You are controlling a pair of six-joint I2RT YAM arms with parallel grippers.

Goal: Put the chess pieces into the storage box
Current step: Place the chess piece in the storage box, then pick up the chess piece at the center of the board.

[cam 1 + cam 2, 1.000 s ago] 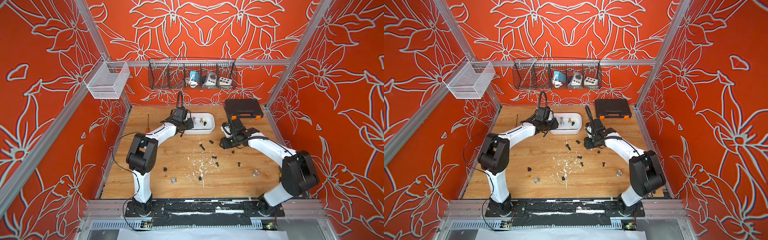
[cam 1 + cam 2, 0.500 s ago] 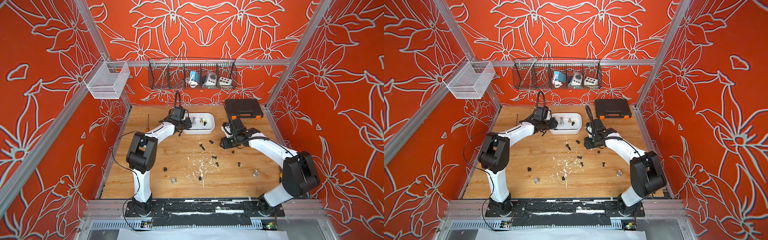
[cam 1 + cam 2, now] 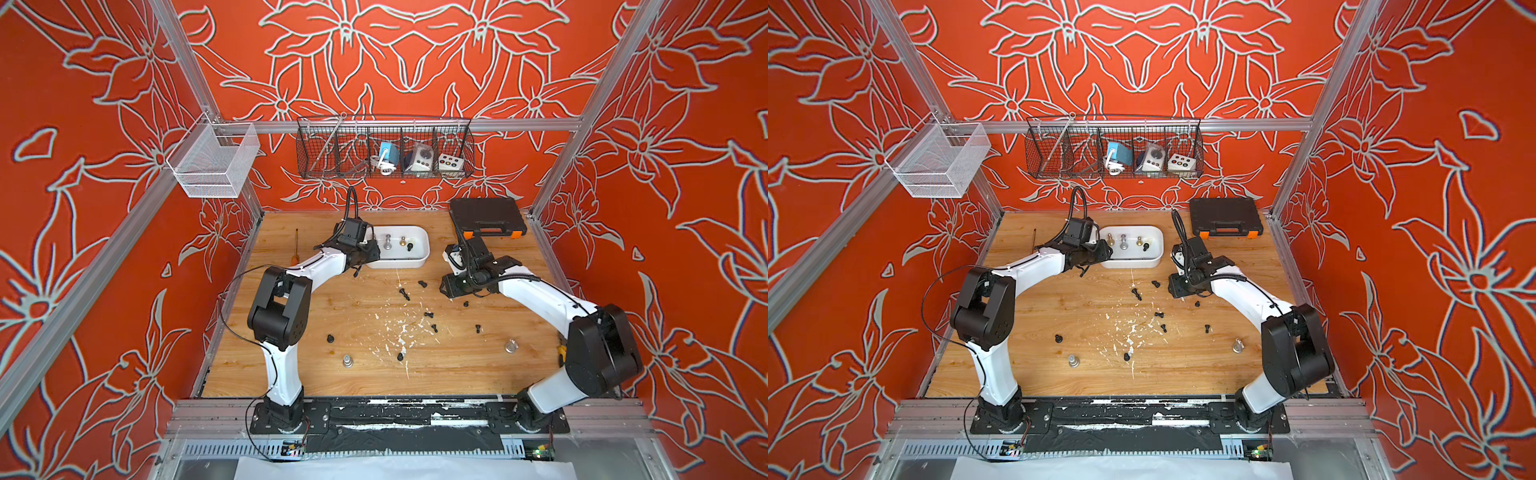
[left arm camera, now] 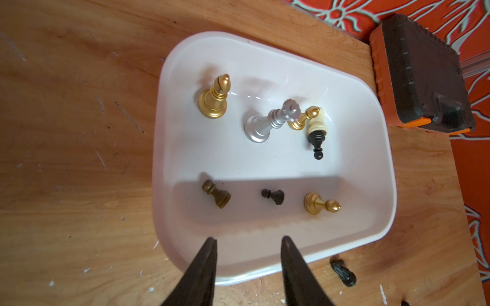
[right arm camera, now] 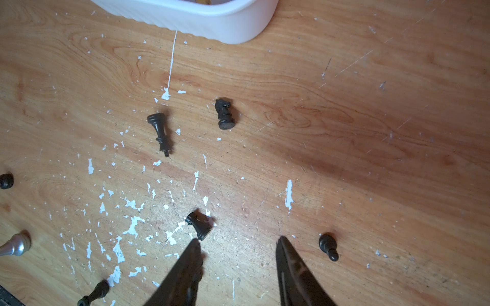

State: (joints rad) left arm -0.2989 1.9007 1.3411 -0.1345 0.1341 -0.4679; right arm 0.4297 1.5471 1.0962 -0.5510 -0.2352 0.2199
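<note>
The box (image 4: 225, 159) is a white, shallow plastic tub with rounded corners, standing at the back of the bench (image 3: 332, 307). Eight chess pieces are in it. A gold bishop (image 4: 213, 99) stands upright, and a silver queen (image 4: 267, 123) shows its crown over a small gold pawn (image 4: 305, 119). A cream piece (image 4: 316, 123) touches that pawn, and a black piece (image 4: 316, 144) lies against the cream one. In the shaded half are a bronze pawn (image 4: 216, 194), a tiny black pawn (image 4: 274, 196) and a larger gold pawn (image 4: 319, 205), the last two on their sides. A black knight (image 4: 343, 273) lies on the bench just beside the box. The left end effector (image 4: 248, 239) hangs over the box's near rim, jaws apart with nothing between them. The right end effector (image 5: 238, 239) is likewise open and empty above bare bench, with a toppled piece (image 5: 200, 225) just beside one fingertip (image 5: 192, 254). Whether the queen stands or leans cannot be told. In both top views the left wrist covers the box's left end, and the black pieces scattered on the bench are too small to name. The right wrist view shows only one corner of the box and cuts off a silver piece (image 5: 16, 245) at the edge. Compared with a second ago, the left end effector sits slightly farther back toward the box's left end, while the right arm looks unmoved.
</note>
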